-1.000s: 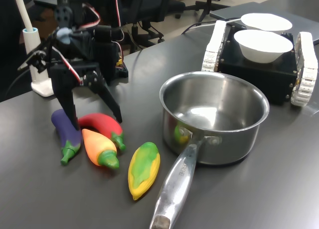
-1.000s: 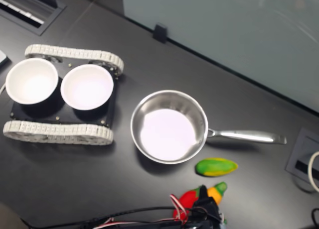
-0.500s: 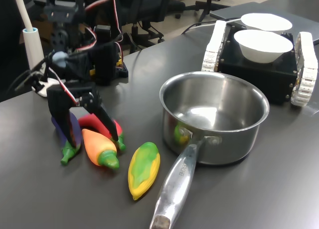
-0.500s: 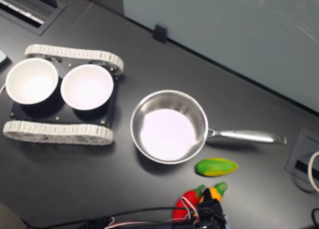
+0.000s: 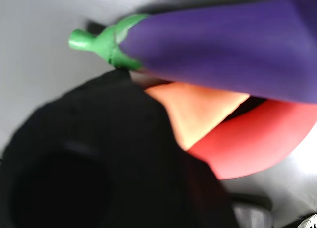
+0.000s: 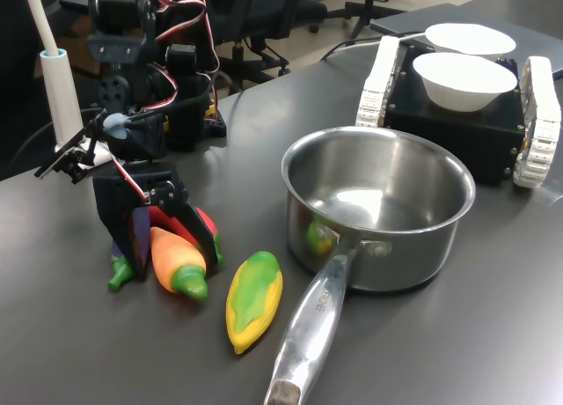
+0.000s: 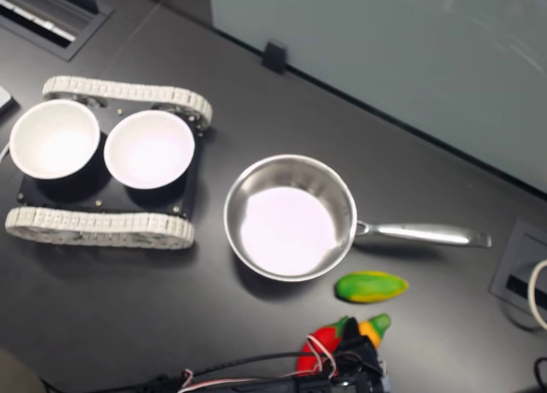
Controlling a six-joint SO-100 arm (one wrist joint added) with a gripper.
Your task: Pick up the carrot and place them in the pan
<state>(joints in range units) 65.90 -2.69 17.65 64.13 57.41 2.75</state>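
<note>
Pan handle: a long shiny metal handle (image 6: 308, 335) runs toward the lower centre of the first exterior view.
Corn cob: a yellow-green toy corn cob (image 6: 253, 299) lies on the dark grey tabletop (image 6: 457, 335) just left of that handle in the first exterior view, apart from the other toys.
Carrot: the small plump orange toy carrot with a green stem end (image 6: 179, 262) lies on the tabletop in the lower left of the first exterior view – between the two black fingers, its stem end pointing toward the frame's bottom edge.
Gripper: the black gripper (image 6: 163, 246) is down over the carrot, jaws spread to either side of it; I cannot tell whether they press on it yet. In the wrist view the carrot (image 5: 195, 111) shows as an orange wedge beside the black gripper body.
Neighbours: a red toy chili pepper (image 6: 201, 224) sits behind the carrot and a purple toy eggplant with a green stem (image 6: 119, 268) lies at the far left – both close against the fingers.
Pan: the large round stainless-steel saucepan (image 6: 378, 207) stands at the centre of the first exterior view, well apart from the carrot, nothing inside it.
Far side: two white bowls (image 6: 464, 79) sit on a black tracked base (image 6: 457, 123) in the upper right of the first exterior view.
</note>
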